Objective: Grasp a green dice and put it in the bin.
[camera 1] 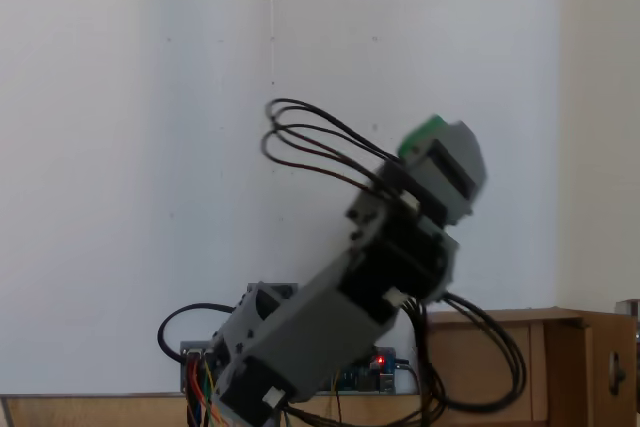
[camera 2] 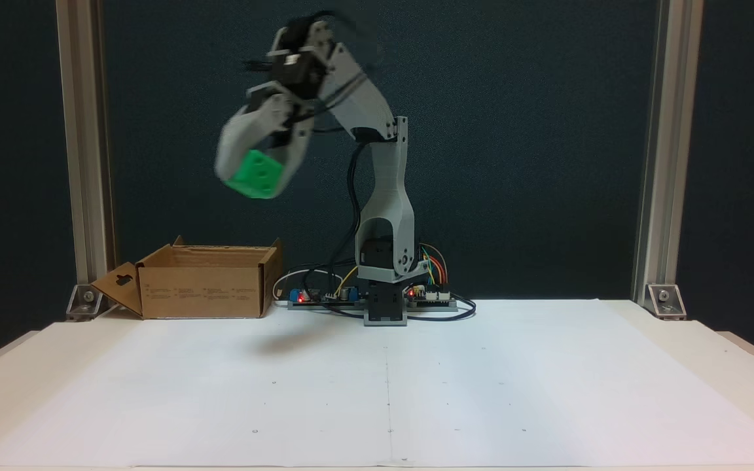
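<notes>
Here, the green dice (camera 2: 256,174) is held high in the air by the gripper (camera 2: 252,171), as is seen in a fixed view from the front. The two grey jaws are pressed against the sides of the dice, so that it is pinched between them, and its pips are turned toward the camera. The gripper and the dice are a little blurred in this view. The dice is kept well above the white table (camera 2: 547,392), above and slightly to the right of the bin (camera 2: 203,291), which is seen from the front as an open brown cardboard box. The box is placed at the back left of the table, to the left of the arm's base (camera 2: 385,307), with one flap folded out to its left side. Small circuit boards (camera 2: 315,296) with coloured wires are found beside the base. In a fixed view from above, the arm is seen from over its back, and a small part of the green dice (camera 1: 424,134) is visible at the top of the grey gripper (camera 1: 440,152). The bin (camera 1: 560,357) is shown there at the lower right edge.
</notes>
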